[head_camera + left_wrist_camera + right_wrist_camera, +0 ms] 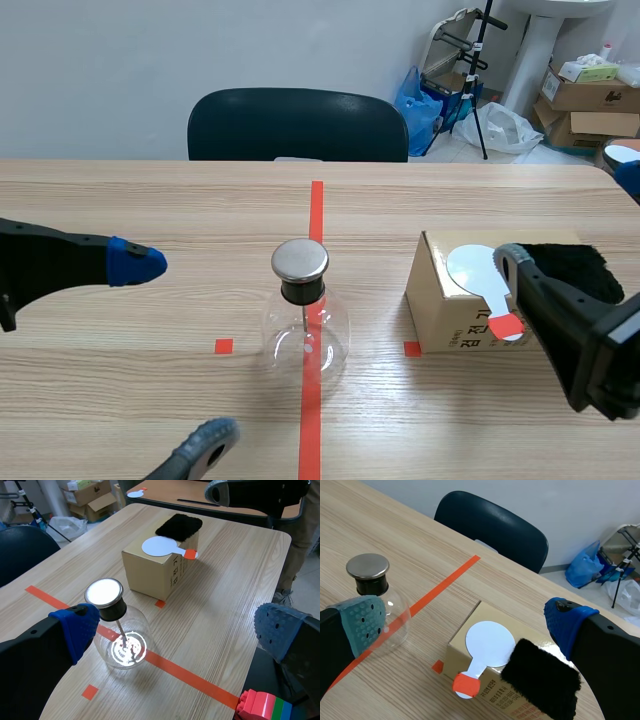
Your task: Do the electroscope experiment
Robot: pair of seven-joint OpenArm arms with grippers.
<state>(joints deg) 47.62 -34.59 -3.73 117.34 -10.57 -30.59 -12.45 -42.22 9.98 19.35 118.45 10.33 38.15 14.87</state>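
- Scene view: the electroscope (304,325), a clear glass flask with a black neck and a flat metal cap (300,259), stands untouched on the orange-red tape line at centre frame.
- Right of centre sits a cardboard box (435,300). On it lie a white disc paddle (474,270), its orange-red handle end overhanging the near edge, and to its right a black fur pad (572,266).
- The left gripper (170,350) hangs at lower left, spread wide and holding nothing. The right gripper (569,221) is spread wide over the box at the right of the frame, also empty. A dark chair (298,124) stands at top centre.
- Left wrist view: the flask stands between the parted fingers, just beside the blue-padded one and not gripped. The box lies ahead, well apart. Toy bricks (262,706) show just beside the other finger.
- Right wrist view: the paddle and fur pad lie between the wide-set fingers, neither touched. The flask stands by the grey-green pad.
- Handling (a judgement, not a thing seen): the flask looks fragile and slippery, so it is best left standing, or steadied by the neck.
- The paddle looks thin and light, and the overhanging handle is the place to pinch it.
- The fur pad looks soft and should squash, so a grip straight across it should do.
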